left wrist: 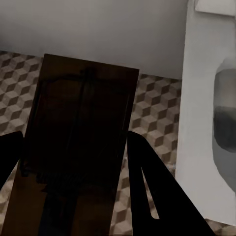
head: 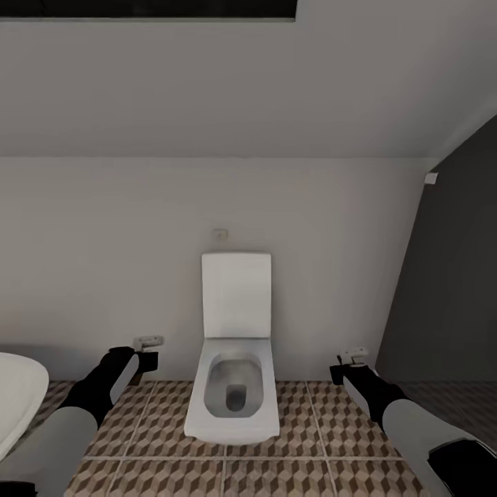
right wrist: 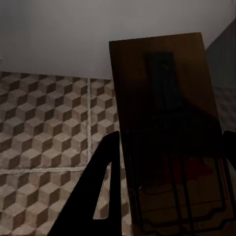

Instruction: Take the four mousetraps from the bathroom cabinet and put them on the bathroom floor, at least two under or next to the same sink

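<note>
One flat dark brown mousetrap (left wrist: pixel 73 142) sits between the black fingers (left wrist: pixel 152 191) of my left gripper (left wrist: pixel 73 172), which is shut on it above the cube-patterned bathroom floor (left wrist: pixel 157 108). A second mousetrap (right wrist: pixel 167 118) is clamped the same way in my right gripper (right wrist: pixel 167 182), over the tiles (right wrist: pixel 44 128). In the head view the left gripper (head: pixel 147 348) hangs left of the toilet and the right gripper (head: pixel 352 362) right of it, both above the floor (head: pixel 310 462). The cabinet is out of view.
A white toilet (head: pixel 235 386) with its lid raised stands against the pale wall straight ahead, also seen beside the left gripper (left wrist: pixel 206 98). A white curved sink edge (head: pixel 17 400) shows at the far left. A dark grey wall (head: pixel 449 290) closes the right side.
</note>
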